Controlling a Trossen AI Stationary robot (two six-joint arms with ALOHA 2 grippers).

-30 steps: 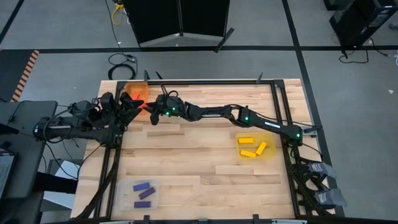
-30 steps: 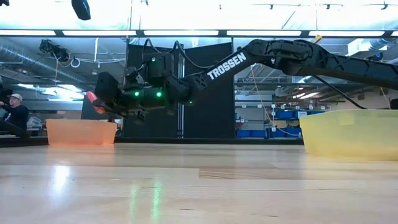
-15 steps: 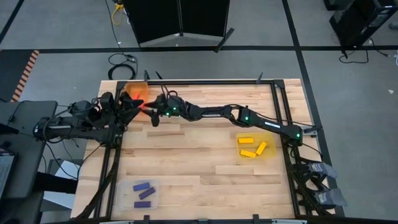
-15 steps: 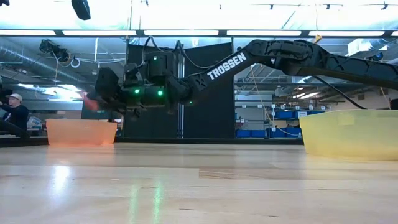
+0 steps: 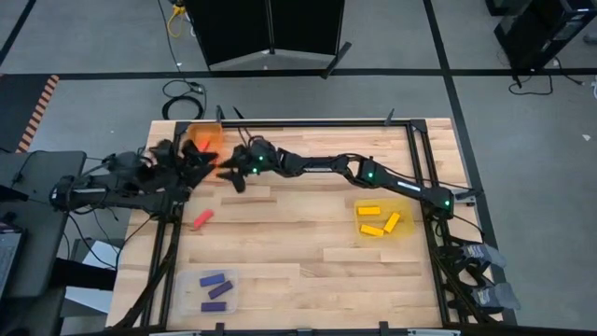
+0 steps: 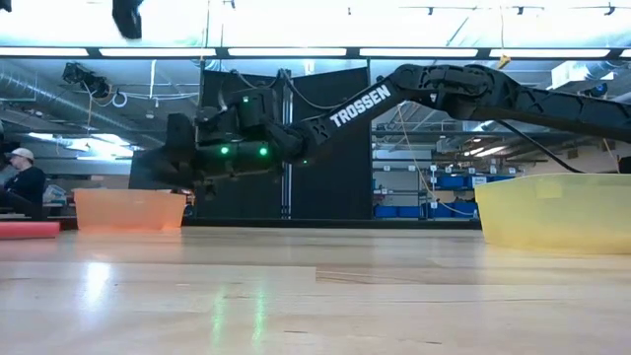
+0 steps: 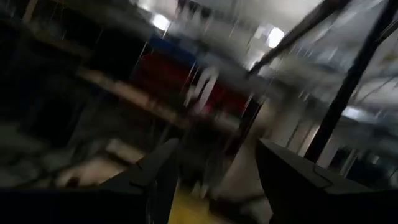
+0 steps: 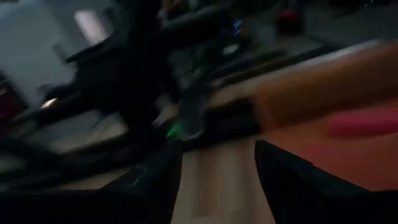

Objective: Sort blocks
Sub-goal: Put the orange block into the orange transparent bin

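A: Where does the loose red block [image 5: 202, 219] lie?

B: Flat on the desk [image 5: 308, 252] near the 9 o'clock edge, well outside the orange tray [image 5: 215, 133], roughly at 6 o'clock from it. The right gripper [image 5: 227, 174] hangs above the desk at 4 o'clock from that tray, fingers spread and nothing between them.

A: And the left gripper [image 5: 198, 161]?

B: It waits near the tray's 6 o'clock side, also spread and empty.

A: So what could go wrong?

B: The block sits close to the desk's edge. A sloppy approach could nudge it off the wood, and it looks light enough to skid. The two arms are also crowded into the 11 o'clock corner, so a reach by either could clip the other or knock the tray, which seems to hold at least one red block [image 5: 203, 147].

A: The rest?

B: The yellow blocks [image 5: 373, 220] lie in the yellow tray [image 5: 404, 231] at 3 o'clock; the purple blocks [image 5: 215, 285] lie in the clear tray [image 5: 198, 297] at 7 o'clock. Only the clear tray is well apart from the arms.

A: The surface and room?

B: Pale wood planks in a dark frame, smooth enough to reflect the lights. Around it are a grey floor, cables, a black panel at 12 o'clock, strip lights overhead, shelves behind, and a person [image 6: 20, 182] seated far off.
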